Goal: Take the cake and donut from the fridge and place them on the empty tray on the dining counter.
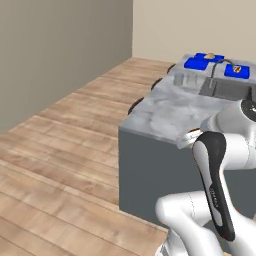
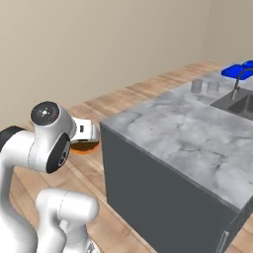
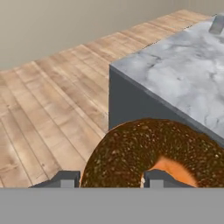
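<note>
My gripper is shut on the donut, a dark-glazed ring with an orange-tan rim. It holds the donut in the air off the near corner of the dining counter. In the hand view the donut sits large between the two fingertips, with the marble corner of the dining counter just beyond it. At the counter's far end lies the empty blue tray. The cake and the fridge are out of view.
Two more blue trays sit at the far end, one with a bread loaf and one with a hot dog. A sink, a faucet and two glasses stand before them. Wooden floor runs left of the counter.
</note>
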{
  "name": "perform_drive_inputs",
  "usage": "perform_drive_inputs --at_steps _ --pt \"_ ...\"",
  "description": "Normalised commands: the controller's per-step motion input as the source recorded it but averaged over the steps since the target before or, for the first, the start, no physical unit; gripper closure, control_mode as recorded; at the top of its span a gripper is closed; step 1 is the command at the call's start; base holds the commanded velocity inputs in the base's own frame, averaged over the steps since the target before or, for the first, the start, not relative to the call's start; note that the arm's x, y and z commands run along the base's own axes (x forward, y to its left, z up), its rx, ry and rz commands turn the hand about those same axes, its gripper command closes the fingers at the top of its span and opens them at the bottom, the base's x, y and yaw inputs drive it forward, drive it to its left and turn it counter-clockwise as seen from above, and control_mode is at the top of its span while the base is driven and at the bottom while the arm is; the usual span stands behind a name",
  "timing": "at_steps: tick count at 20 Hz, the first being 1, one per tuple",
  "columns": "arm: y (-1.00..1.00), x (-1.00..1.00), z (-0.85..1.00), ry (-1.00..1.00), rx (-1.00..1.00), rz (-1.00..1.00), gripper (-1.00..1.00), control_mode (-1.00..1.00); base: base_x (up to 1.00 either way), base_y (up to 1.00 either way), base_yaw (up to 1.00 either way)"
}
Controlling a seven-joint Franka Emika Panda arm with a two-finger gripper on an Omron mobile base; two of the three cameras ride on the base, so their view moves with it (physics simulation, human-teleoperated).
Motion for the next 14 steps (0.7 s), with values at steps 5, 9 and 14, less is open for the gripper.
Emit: perform_drive_inputs --at_steps 5,9,14 --pt "0.0 0.0 0.0 0.0 0.0 0.0 1.0 1.0 1.0 1.0 0.0" --pt "0.0 0.0 0.0 0.0 0.0 0.0 1.0 1.0 1.0 1.0 -0.06" --pt "0.0 0.0 0.0 0.0 0.0 0.0 1.0 1.0 1.0 0.92 -0.21"
